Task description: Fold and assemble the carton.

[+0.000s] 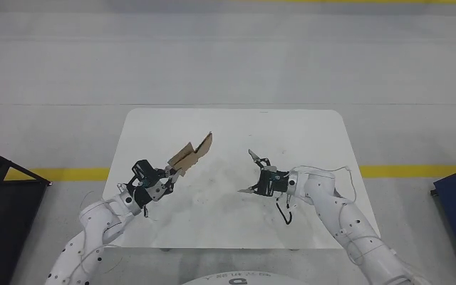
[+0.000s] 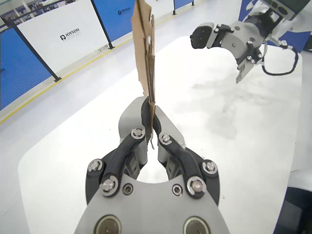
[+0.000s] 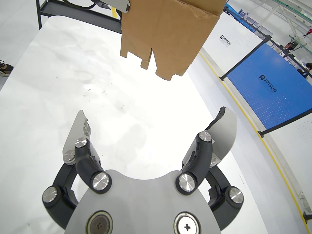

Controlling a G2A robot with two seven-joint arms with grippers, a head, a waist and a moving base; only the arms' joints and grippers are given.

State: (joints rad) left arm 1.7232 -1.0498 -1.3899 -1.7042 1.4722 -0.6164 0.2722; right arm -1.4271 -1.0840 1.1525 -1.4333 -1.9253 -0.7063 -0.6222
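A flattened brown carton point(image 1: 193, 154) hangs in the air over the left half of the white table point(image 1: 299, 128). My left gripper point(image 1: 169, 172) is shut on its lower corner, and the left wrist view shows the carton point(image 2: 144, 47) edge-on, rising from the clamped pads point(image 2: 146, 115). To its right, my right gripper point(image 1: 251, 171) stands open with nothing between its fingers, facing the carton with a gap between. The right wrist view shows the carton's broad face point(image 3: 168, 27) with slotted flaps, well beyond the spread fingers point(image 3: 225, 120).
The table top point(image 3: 61, 79) carries faint scuff marks. A black cable point(image 1: 285, 212) loops from the right wrist. Blue and white barrier panels point(image 2: 73, 30) stand on the floor beyond the table. A yellow floor line point(image 1: 64, 173) runs past both sides.
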